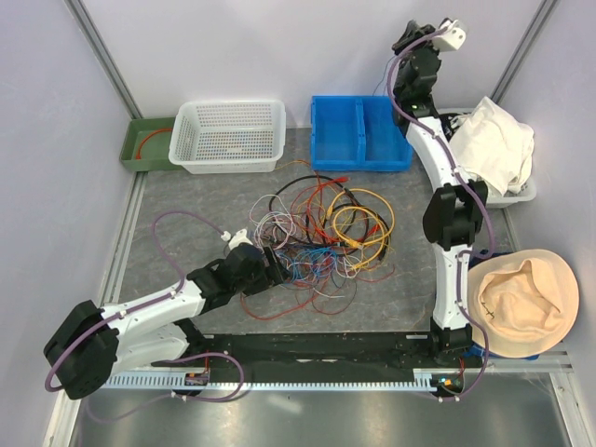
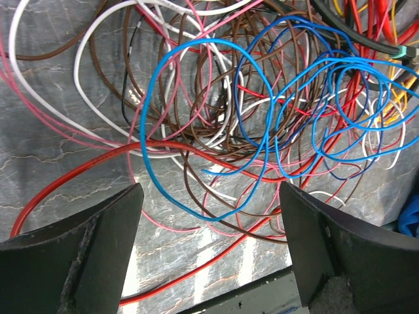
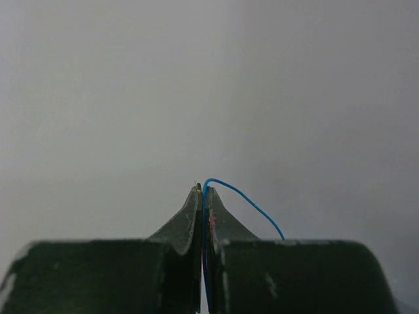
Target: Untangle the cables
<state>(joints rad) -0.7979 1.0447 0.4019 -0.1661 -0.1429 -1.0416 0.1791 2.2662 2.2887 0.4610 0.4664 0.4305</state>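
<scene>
Cables [image 1: 321,228]: you have a loose jumble of red, orange, yellow, blue, white, brown and black wire lying mid-desk, with the yellow and orange coils on its right side.
Left hand [image 2: 209,219]: spread wide and low over the jumble's near-left edge. From the wrist view you see a light blue loop [image 2: 196,131] in the gap ahead of the fingers, and a red cable [image 2: 85,167] curving across the desk under them. Nothing is gripped.
Right hand [image 3: 203,196]: pressed together, pinching a thin blue wire [image 3: 245,199] that arcs out to the right of the tips. It is raised at the far right, facing a blank grey wall.
Desk [image 1: 223,307]: grey and mottled, matte, with pale veining.
Room: plain pale panels close you in at the back and on both sides.
Far edge: a green tray [image 1: 149,142] holding an orange loop, a white slotted basket [image 1: 230,135] and a blue two-compartment bin [image 1: 360,130] stand in a row, the bin nearest the jumble.
Right edge: a white cloth [image 1: 494,144] sits heaped in a tub behind the right arm, and a tan hat [image 1: 521,303] lies beside that arm's base.
Near edge: a white slotted duct [image 1: 307,380] runs between the two bases.
Open room: bare desk shows left of the jumble, above the left arm, and in a strip between the jumble and the near rail.
</scene>
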